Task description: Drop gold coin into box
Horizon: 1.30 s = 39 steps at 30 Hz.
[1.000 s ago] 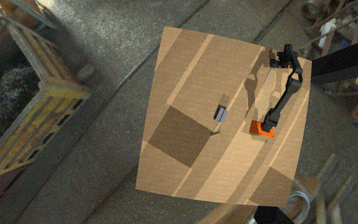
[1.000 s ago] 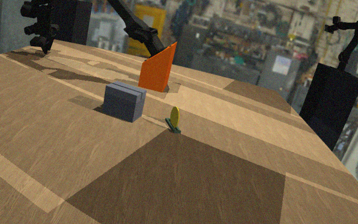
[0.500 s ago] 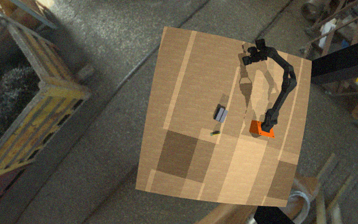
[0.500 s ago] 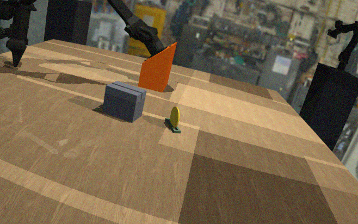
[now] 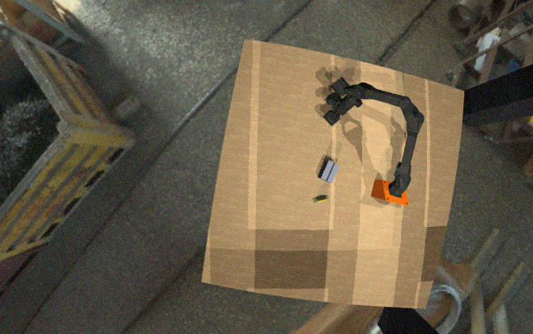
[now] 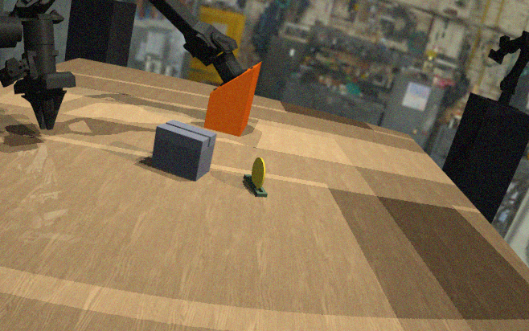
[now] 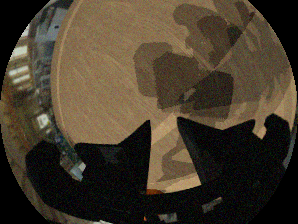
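No lettering, label, brand, number or sign can be read in any of the views.

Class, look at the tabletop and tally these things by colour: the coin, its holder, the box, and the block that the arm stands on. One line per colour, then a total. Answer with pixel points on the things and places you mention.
Gold: 1, the coin [image 5: 321, 198] [image 6: 259, 173]
Green: 1, the holder [image 5: 315, 199] [image 6: 260, 194]
Grey: 1, the box [image 5: 326, 171] [image 6: 177, 153]
Orange: 1, the block [image 5: 379, 190] [image 6: 229, 108]
Total: 4
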{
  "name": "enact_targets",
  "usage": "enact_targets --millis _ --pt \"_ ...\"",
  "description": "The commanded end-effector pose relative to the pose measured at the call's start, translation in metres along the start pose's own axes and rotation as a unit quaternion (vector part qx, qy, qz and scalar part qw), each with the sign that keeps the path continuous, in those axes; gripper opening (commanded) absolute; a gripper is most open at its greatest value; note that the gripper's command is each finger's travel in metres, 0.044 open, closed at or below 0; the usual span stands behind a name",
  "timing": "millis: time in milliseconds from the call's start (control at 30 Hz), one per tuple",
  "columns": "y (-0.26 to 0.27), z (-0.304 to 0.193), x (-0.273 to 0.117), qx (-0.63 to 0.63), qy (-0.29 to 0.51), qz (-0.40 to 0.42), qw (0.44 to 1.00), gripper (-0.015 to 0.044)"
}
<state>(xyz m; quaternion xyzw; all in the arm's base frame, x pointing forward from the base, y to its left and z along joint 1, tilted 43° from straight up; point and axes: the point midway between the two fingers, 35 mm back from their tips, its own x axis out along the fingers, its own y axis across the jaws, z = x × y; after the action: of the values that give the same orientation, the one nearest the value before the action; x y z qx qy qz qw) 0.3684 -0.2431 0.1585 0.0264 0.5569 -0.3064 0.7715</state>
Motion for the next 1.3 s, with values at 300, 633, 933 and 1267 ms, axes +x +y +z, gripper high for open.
enact_targets --millis 300,633,933,1267 --pt "0.204 -0.081 0.025 -0.217 0.085 -0.015 0.972 0.0161" --pt "0.316 -0.200 0.019 -0.409 0.090 -0.085 0.904 0.0161" --pt "0.344 -0.269 0.013 -0.499 0.066 -0.135 0.853 0.0161" --pt "0.332 -0.269 0.047 -0.499 0.066 -0.136 0.853 0.0161"
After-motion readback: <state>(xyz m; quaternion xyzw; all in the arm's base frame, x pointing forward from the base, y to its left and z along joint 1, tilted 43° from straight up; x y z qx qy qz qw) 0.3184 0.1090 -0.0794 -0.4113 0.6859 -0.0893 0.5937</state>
